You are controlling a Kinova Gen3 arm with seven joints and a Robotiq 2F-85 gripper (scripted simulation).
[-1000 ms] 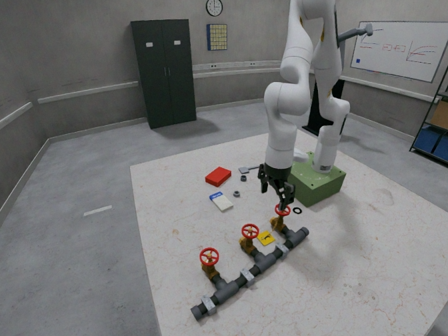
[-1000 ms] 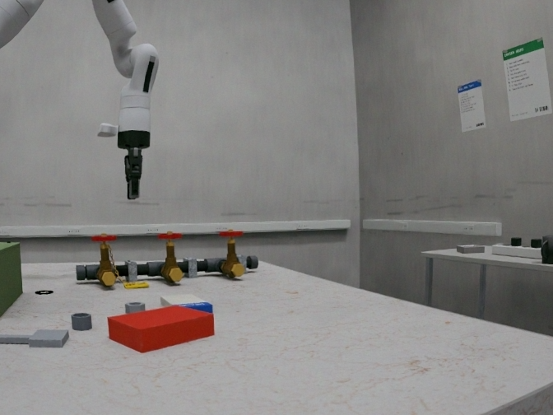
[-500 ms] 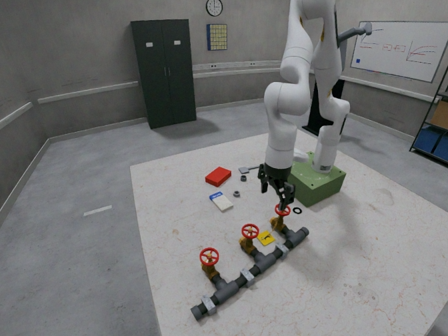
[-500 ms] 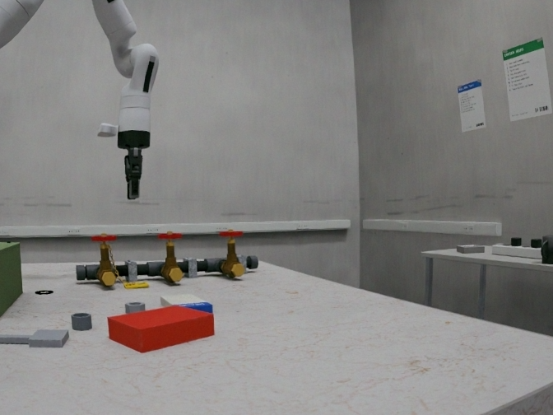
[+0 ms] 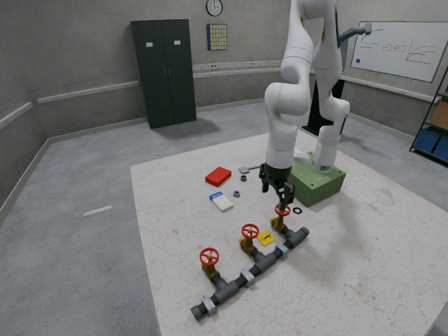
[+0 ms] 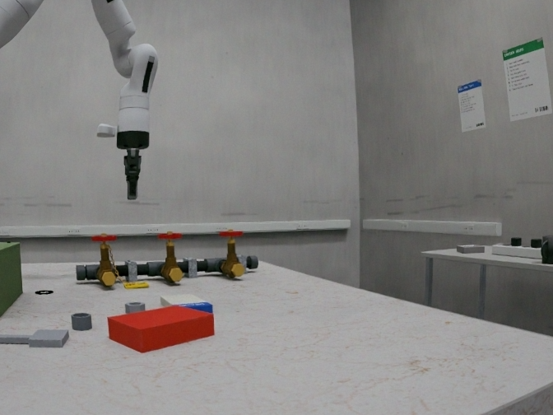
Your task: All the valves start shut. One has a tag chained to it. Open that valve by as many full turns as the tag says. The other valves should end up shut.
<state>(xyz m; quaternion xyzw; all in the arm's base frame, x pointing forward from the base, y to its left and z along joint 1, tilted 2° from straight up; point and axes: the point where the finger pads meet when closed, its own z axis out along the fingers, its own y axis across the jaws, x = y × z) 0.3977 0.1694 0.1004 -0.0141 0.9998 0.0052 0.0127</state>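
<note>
A grey pipe (image 5: 253, 269) lies on the table with three brass valves, each with a red handwheel. The valve nearest the robot base (image 5: 282, 210) has a chain to a yellow tag (image 5: 265, 237) lying on the table; this valve (image 6: 104, 239) is the leftmost in the exterior view, with the tag (image 6: 136, 285) beside it. The middle valve (image 5: 249, 233) and the far valve (image 5: 206, 255) carry no tag. My gripper (image 5: 277, 191) is open and empty, pointing down, well above the valves; in the exterior view it (image 6: 132, 195) hangs between the tagged and middle valves.
A red block (image 5: 218, 176), a white and blue box (image 5: 221, 201), two small grey rings (image 5: 243, 177), a grey flat piece (image 5: 246, 168) and a black ring (image 5: 295, 208) lie on the table. The green robot base (image 5: 316, 181) stands behind the tagged valve.
</note>
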